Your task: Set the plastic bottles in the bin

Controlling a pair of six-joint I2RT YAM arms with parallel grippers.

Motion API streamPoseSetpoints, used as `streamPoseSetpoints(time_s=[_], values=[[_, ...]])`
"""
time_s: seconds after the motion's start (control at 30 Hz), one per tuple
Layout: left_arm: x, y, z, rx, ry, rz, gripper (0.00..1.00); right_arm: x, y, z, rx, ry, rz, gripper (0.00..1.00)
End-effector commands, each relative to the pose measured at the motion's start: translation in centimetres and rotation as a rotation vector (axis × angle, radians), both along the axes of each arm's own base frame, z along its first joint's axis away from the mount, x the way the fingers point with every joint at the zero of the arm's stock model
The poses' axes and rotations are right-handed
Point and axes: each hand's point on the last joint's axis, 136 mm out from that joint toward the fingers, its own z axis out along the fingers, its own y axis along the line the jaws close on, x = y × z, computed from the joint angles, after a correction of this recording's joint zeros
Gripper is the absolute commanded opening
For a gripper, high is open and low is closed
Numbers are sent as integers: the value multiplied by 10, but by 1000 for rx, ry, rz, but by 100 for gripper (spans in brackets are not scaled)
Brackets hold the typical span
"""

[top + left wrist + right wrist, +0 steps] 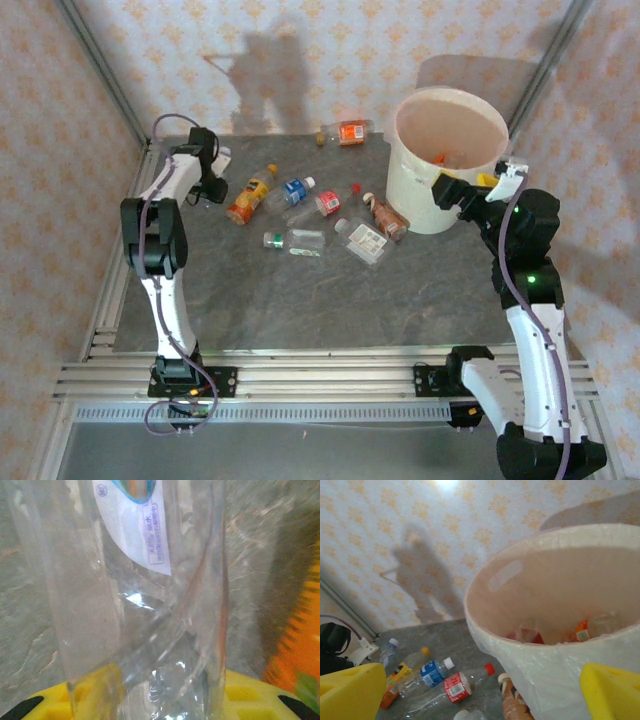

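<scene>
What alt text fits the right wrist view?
The big cream bin, pinkish inside, looms close on the right with a few bottles in it, seen between the yellow fingers of the open right pincer. Beyond it, a blue-labelled bottle and a red-labelled bottle lie on the grey table before a patterned wall.

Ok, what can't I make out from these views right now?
- Left gripper grip: top view, its wrist hides the contact; left wrist view, the clear bottle covers most of the pads.
- Bin contents: right wrist view, near rim hides the bottom.
- Orange bottle: left wrist view, blurred, cut by right edge.
</scene>
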Motion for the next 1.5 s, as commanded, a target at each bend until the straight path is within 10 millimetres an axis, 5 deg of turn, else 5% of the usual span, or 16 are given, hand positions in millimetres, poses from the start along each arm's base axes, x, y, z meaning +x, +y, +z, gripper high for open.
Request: streamPoseSetpoints(time_s=[0.0,0.23,0.4,0.63,0.93,1.1,1.47], values=[[15,-12,69,-114,-236,64,35,-7,14,16,16,-77,79,99],[-15,-75,142,-336,-460,66,32,-4,18,3,49,-51,100,99],[-47,-147,172,-509,-510,-33,32,2,27,-6,106,-8,150,99],[-95,-254,201,-970,-522,-183,32,7,38,-7,146,6,170,99],[-160,-344,221,-1191,-458,-348,32,-9,129,-14,136,124,536,99],[-188,-372,232,-1249,-422,-465,32,-15,164,1,156,145,656,99],[-219,-399,251,-1337,-354,-669,32,-13,191,13,266,270,796,100]])
